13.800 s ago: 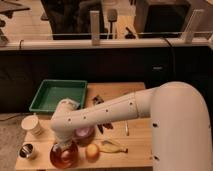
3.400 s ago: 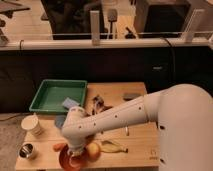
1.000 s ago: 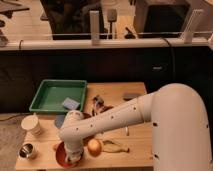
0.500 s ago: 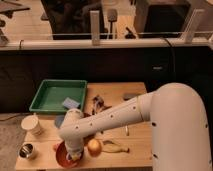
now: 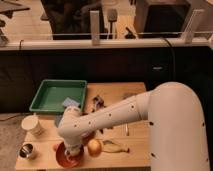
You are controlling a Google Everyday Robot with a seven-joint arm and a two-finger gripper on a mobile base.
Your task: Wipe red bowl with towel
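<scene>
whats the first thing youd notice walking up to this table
The big white robot arm sweeps across the table, its gripper pressed down into the red bowl at the front left edge. Right beside the bowl sits an orange fruit, and a green tray fills the back left corner.

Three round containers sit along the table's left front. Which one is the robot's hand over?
The red bowl. The gripper sits down over it, beside the orange fruit. The white cup and small metal cup stand apart, further left.
</scene>
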